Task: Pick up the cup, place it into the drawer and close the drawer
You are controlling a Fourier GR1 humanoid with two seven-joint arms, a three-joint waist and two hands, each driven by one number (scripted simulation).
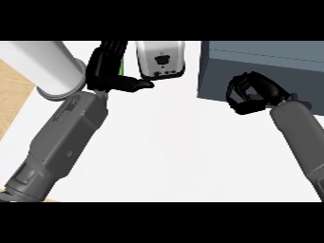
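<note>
— While its fingers are curling round something green, is the left hand (108,66) holding the cup (124,64)?
— Apparently, mostly hidden. Right hand (252,92), fingers curled empty, is pressing against the grey drawer (276,61).

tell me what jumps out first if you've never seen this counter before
Two grey forearms rise from the lower edge across a white counter. The right hand, fingers curled, sits against the front of a dark grey-blue drawer unit at upper right. The left hand is at top centre-left, a sliver of green showing beside it, between a white cylinder and a small white-and-black device.
</note>
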